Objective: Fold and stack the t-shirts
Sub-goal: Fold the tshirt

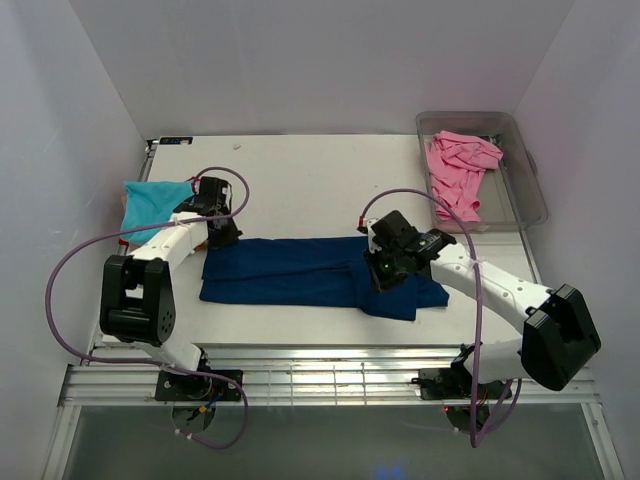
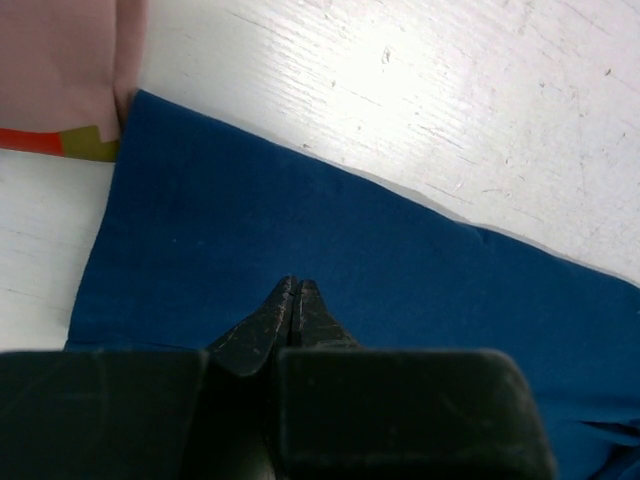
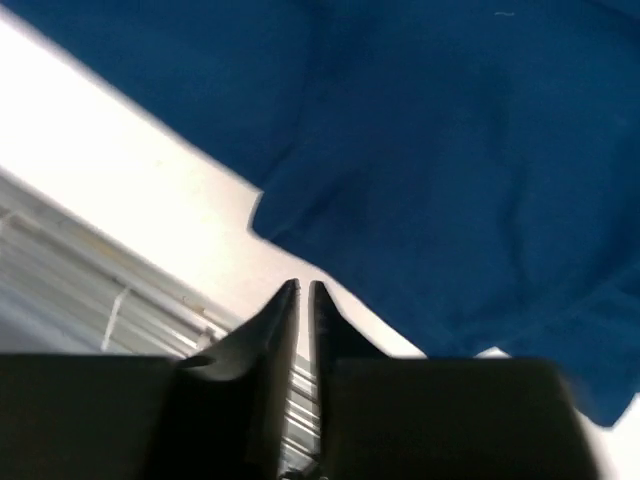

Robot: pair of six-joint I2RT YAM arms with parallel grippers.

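Note:
The navy blue t-shirt (image 1: 300, 272) lies folded into a long strip across the middle of the table, and it also fills the left wrist view (image 2: 350, 260) and the right wrist view (image 3: 450, 150). At the left edge lies the turquoise t-shirt (image 1: 150, 203). The pink t-shirt (image 1: 460, 165) is crumpled in the tub. My left gripper (image 1: 222, 232) (image 2: 295, 285) hovers over the strip's left end, its jaws pressed together with nothing between them. My right gripper (image 1: 385, 268) (image 3: 303, 290) is over the strip's right end near its front edge, its jaws a narrow gap apart and empty.
A clear plastic tub (image 1: 535, 190) stands at the back right corner. White table (image 1: 320, 180) shows behind the navy shirt. Metal slats (image 3: 60, 280) run along the table's near edge. A pale pink surface with a red and olive strip (image 2: 60, 140) borders the shirt's left end.

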